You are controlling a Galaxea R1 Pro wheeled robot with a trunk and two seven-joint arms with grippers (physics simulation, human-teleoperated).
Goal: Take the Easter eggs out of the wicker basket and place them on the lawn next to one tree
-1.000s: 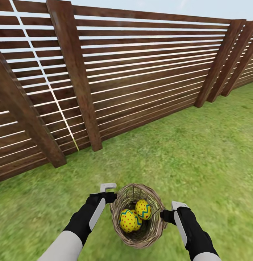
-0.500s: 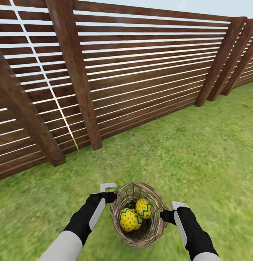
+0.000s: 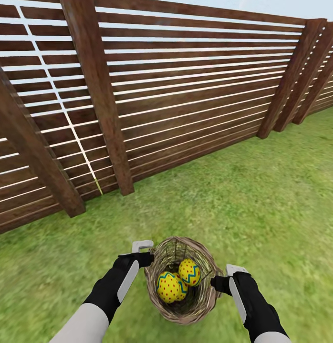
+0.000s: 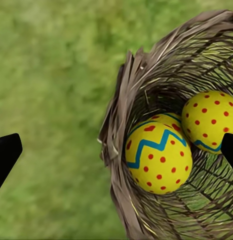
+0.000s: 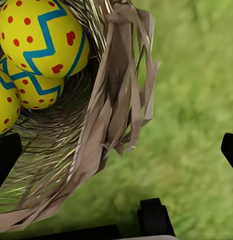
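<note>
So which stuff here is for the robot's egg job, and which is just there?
For the job:
Easter eggs
wicker basket
lawn
left claw
right claw

Just there:
wooden fence

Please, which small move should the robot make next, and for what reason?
Probably shut the left tool on the rim of the wicker basket: it stands open astride the wall, as does the right tool, and the three Easter eggs lie inside, so a firm hold comes first.

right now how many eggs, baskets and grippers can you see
Easter eggs: 3
wicker basket: 1
grippers: 2, left gripper, right gripper
Total: 6
</note>
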